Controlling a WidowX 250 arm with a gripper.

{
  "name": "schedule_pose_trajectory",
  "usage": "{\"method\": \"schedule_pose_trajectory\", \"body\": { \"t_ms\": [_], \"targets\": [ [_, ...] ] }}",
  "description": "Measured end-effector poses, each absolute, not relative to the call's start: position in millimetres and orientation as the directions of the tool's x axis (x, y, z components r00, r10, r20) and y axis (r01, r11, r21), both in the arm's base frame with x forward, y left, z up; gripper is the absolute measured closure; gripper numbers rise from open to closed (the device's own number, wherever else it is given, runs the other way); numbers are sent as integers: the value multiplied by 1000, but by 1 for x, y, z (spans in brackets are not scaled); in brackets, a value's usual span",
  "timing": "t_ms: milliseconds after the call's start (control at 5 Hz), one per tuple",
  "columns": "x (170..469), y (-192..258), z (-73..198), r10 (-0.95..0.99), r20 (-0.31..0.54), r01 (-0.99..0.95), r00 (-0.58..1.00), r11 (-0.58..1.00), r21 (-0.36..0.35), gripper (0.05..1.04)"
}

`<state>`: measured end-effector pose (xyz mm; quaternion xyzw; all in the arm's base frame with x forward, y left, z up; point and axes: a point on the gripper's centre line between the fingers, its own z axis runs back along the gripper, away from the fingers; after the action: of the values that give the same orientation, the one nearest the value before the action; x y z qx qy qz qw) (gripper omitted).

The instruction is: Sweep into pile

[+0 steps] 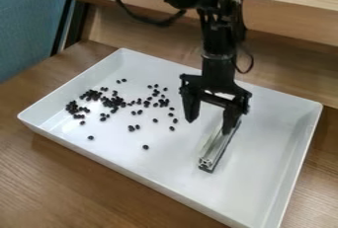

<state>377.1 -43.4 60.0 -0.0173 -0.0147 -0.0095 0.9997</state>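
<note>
Camera view: pincer point(208, 127) open over the white tray point(277, 118), fingers spread, one at or just above the aluminium extrusion bar point(214, 149). Black beans point(115, 101) lie loosely scattered across the tray's far-left part. Risks, judged: off-centre closing could tip or skid the bar; a sweep with it tilted could pass over beans; a fast stroke could scatter outliers or jam beans against the wall.

Beans point(115, 101) left of bar point(216, 147), both in tray point(261, 158) on table point(66, 187)
</note>
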Motion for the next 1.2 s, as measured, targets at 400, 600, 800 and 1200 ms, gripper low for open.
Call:
{"method": "schedule_pose_trajectory", "body": {
  "t_ms": [400,600,800,1200],
  "targets": [
    [383,-48,44,-18,16,18,1000,999,-30,129],
    [386,-53,44,-28,42,30,999,999,-34,410],
    [385,-55,38,-42,56,44,998,998,-37,675],
    [381,-58,36,-59,60,63,996,996,-56,696]
  ]
}}
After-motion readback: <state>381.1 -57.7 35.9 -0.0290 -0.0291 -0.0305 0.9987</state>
